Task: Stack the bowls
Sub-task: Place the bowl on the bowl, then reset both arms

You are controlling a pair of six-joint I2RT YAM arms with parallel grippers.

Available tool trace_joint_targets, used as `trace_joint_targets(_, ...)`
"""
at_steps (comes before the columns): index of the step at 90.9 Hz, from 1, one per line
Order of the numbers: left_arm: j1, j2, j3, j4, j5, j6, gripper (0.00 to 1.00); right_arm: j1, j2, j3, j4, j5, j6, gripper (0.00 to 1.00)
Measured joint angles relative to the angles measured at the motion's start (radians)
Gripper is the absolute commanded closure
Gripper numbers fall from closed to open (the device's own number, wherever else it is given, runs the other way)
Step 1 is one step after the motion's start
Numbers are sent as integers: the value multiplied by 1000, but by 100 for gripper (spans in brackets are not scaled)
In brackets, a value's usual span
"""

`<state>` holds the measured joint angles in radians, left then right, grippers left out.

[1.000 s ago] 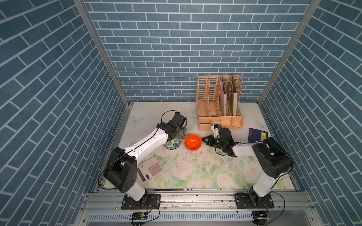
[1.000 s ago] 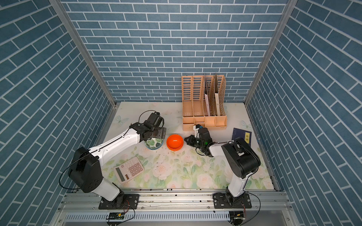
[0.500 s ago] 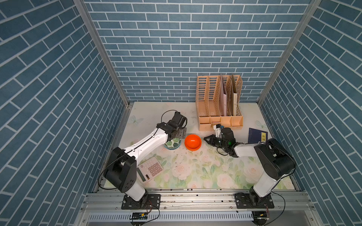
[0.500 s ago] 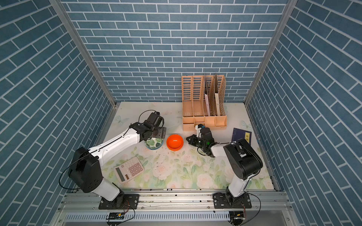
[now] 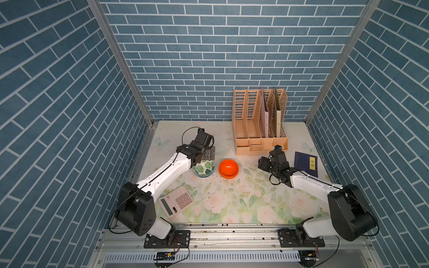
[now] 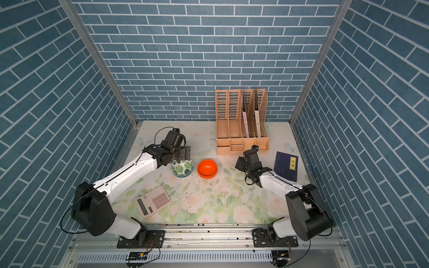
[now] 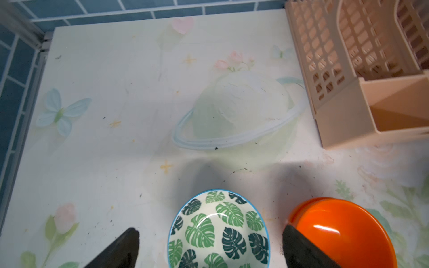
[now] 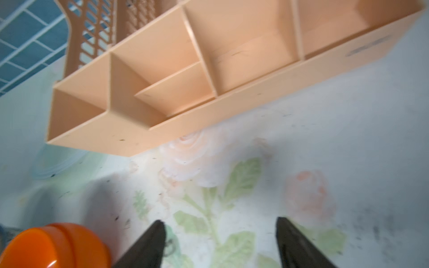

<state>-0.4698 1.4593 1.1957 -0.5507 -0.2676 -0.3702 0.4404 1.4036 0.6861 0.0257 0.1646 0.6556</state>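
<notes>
The bowls are found in two nested pairs on the floral mat [image 5: 232, 199], side by side and just apart: the leaf-print pair [image 5: 204, 169] lies toward the left arm [image 5: 167, 171] and the orange pair [image 5: 228, 168] toward the right arm [image 5: 311, 185]. The left gripper [image 5: 209, 153] is observed over the back-wall side of the leaf-print pair, jaws spread wide and nothing held. In the left wrist view that pair is seen between the two fingers, with one finger [image 7: 301, 248] overlapping the edge of the orange pair (clearance there cannot be confirmed). The right gripper [image 8: 219, 221] is likewise spread wide and empty, held over bare mat apart from the orange pair, which lies off to one side of its fingers and not between them. It is judged that the slightly wider leaf-print pair is already stacked and is to stay where it is, as is the orange pair; the left arm is the nearer and is backing away from the bowls
</notes>
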Motion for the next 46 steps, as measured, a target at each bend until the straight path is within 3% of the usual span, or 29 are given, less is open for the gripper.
trace_joint_targets(17,184,-91,-98,18,-3,-19,0,-47,-11,0,-68,63,-26,0)
trace_joint_targets(46,350,-129,-237,131,-66,-37,0,-117,-176,-103,20,212,-143,0)
